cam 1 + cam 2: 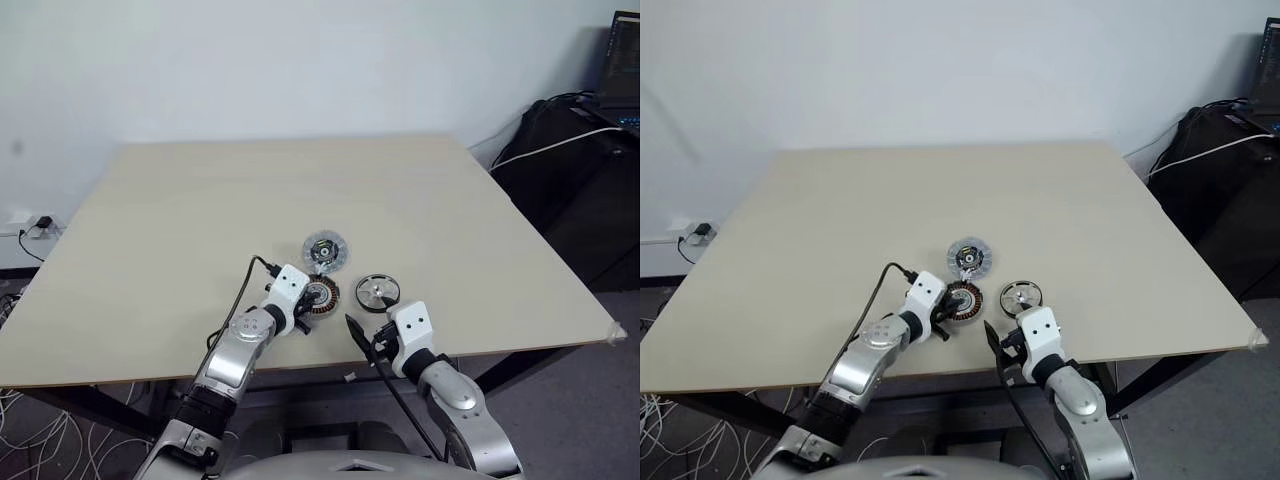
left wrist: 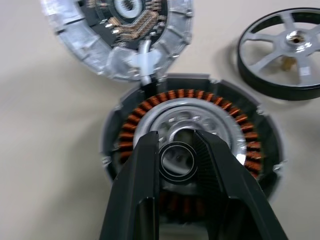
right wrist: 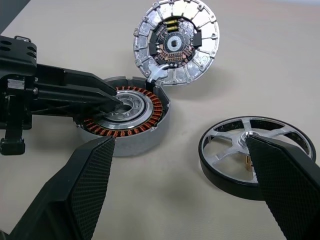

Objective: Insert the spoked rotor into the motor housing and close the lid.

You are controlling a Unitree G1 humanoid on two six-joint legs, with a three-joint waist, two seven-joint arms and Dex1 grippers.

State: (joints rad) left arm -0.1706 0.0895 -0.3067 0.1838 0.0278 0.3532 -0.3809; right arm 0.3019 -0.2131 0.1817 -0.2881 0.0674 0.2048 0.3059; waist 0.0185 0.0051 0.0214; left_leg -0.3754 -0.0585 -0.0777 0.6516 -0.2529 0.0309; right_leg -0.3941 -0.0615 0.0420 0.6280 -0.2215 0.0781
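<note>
The spoked rotor (image 3: 256, 156) lay flat on the table (image 1: 300, 190), at 3 o'clock of the motor housing (image 3: 127, 117) and apart from it. I judged it rigid, fairly heavy for its bulk and smooth on its black rim; the rim, gripped across opposite sides, was the safest hold, not the thin silver spokes. My right claw (image 3: 190, 195) stood fully spread and empty above the rotor. My left claw (image 2: 176, 160) was clenched on a small dark ring (image 2: 176, 161) over the housing's silver hub. The housing held copper windings but no rotor. The lid (image 3: 176, 42) lay open at 12 o'clock, touching the housing's edge.
</note>
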